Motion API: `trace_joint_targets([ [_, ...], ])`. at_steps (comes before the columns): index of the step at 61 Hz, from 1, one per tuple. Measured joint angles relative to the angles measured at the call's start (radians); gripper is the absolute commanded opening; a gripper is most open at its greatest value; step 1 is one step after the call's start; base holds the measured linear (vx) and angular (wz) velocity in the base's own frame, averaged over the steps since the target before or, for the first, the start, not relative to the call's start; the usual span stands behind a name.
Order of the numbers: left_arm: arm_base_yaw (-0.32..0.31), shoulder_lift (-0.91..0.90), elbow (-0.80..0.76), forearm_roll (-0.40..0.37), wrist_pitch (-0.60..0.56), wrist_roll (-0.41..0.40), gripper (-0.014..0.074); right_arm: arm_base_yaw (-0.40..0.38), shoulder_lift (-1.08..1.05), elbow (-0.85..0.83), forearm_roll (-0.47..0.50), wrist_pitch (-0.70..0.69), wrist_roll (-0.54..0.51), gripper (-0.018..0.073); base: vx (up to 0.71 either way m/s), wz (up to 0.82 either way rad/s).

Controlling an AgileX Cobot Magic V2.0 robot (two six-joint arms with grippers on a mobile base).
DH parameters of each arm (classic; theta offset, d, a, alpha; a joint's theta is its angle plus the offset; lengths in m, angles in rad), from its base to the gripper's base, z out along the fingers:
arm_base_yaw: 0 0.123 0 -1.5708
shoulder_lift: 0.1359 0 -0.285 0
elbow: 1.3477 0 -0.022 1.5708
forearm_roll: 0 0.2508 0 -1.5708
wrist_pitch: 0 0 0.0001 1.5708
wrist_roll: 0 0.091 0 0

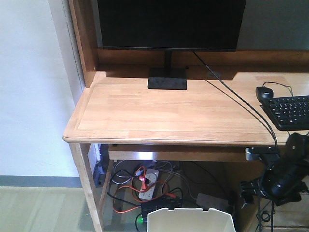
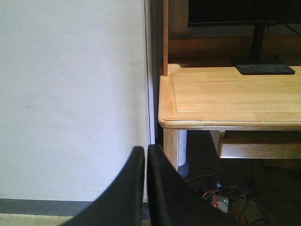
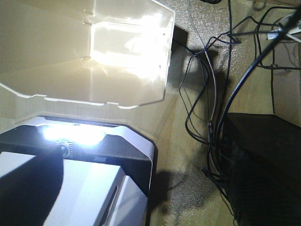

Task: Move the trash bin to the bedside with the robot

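Observation:
The cream-white trash bin (image 1: 190, 220) stands on the floor in front of the desk, with only its rim showing at the bottom of the front view. The right wrist view looks down into its open, empty, glossy inside (image 3: 94, 56), just ahead of the robot's white and black base (image 3: 84, 183). My left gripper (image 2: 145, 157) is shut on nothing and is raised, facing the white wall beside the desk corner. My right arm (image 1: 285, 176) hangs at the right, beside the bin; its fingers do not show clearly. The bed is out of view.
A wooden desk (image 1: 169, 111) carries a monitor (image 1: 169, 24), a keyboard (image 1: 292, 111) and a mouse (image 1: 264, 93). A power strip (image 1: 149, 183) and tangled cables (image 3: 211, 94) lie under it. A dark box (image 3: 263, 165) stands to the right of the bin. The white wall (image 2: 70, 94) is on the left.

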Motion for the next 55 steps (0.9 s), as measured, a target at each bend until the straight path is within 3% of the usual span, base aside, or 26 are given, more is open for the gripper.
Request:
trace_joint_targets([
  [34, 0.0, 0.0, 0.0, 0.0, 0.0, 0.0, 0.0003, 0.0, 0.417, -0.193, 0.001, -0.089, -0.111, 0.0654, 0.0, 0.0],
  [55, 0.0, 0.0, 0.0, 0.0, 0.0, 0.0, 0.0003, 0.0, 0.606, -0.3, 0.057, -0.113, -0.173, 0.0643, 0.0, 0.0],
])
